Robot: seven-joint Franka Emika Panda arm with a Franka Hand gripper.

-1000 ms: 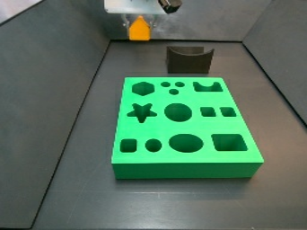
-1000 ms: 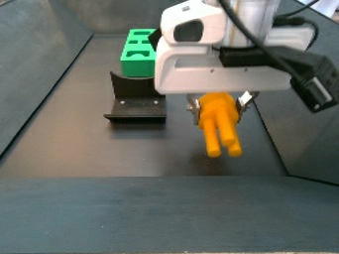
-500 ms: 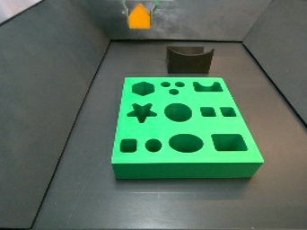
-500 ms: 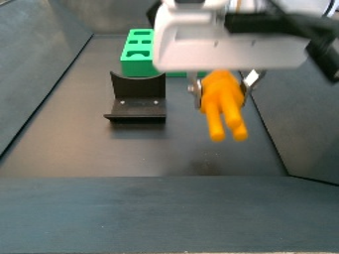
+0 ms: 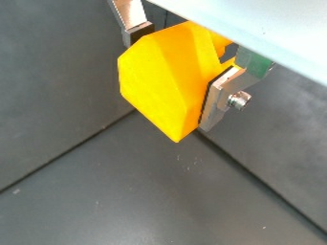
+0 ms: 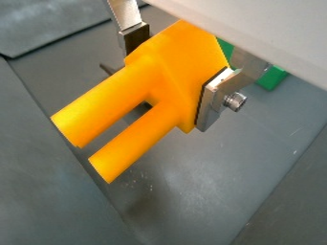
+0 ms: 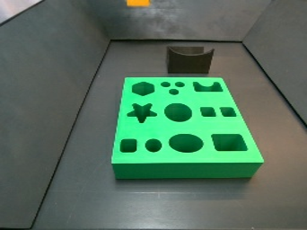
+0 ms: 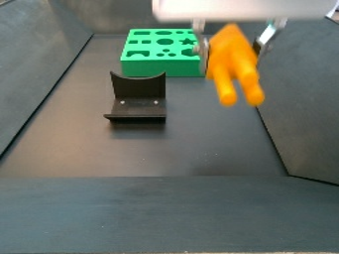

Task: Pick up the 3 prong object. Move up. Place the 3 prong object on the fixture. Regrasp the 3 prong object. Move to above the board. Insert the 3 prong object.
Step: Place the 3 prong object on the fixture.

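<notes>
Gripper (image 6: 173,72) clamped on 3 prong object (image 6: 141,100), high above floor, clear of fixture (image 8: 137,97) and board (image 7: 184,124); risk: piece tilts w/ thin plate grip; misaligned seating in fixture notch.

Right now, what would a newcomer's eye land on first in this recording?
The 3 prong object, bright orange, hangs high above the dark floor, clamped in the gripper between silver fingers. Next comes the board, bright green with shaped cutouts, lying flat, with the dark fixture just behind it.

The tool (image 8: 241,30) holds the 3 prong object (image 8: 233,65), seemingly above the floor, apart from the fixture (image 8: 137,96).
</notes>
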